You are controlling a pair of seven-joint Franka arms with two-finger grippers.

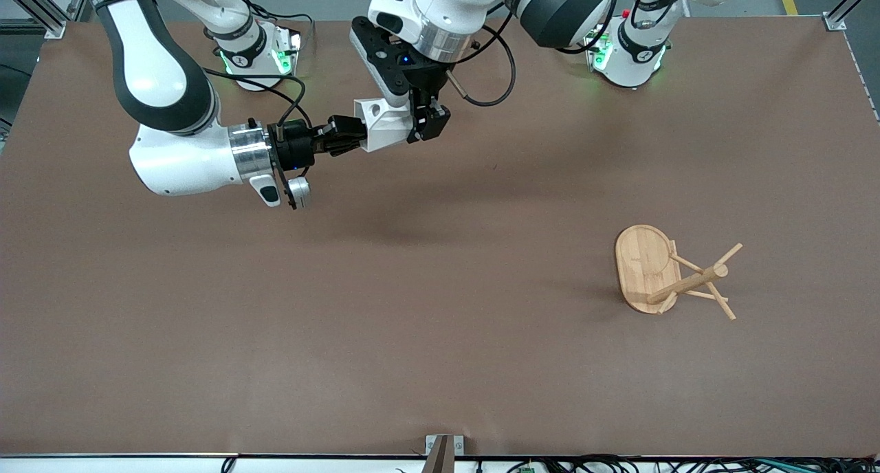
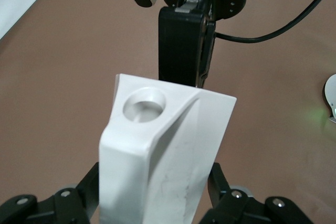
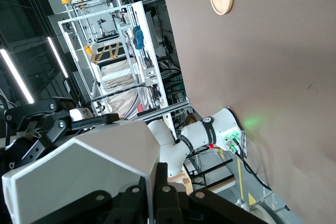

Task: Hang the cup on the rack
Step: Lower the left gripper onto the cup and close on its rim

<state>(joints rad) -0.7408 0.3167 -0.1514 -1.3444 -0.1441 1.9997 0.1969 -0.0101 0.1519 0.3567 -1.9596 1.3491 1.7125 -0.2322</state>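
Nearest the front camera, well clear of both claws, the rack stands waiting. Up over the table, the right gripper clamps the cup and the left gripper is closing around it, probably mid-handover.

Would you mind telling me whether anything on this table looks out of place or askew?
Nothing stands out on the table: the light bamboo mug tree stands upright. The only unusual sight is the white faceted mug up in the air, gripped by the right gripper, with the left gripper closing around it.
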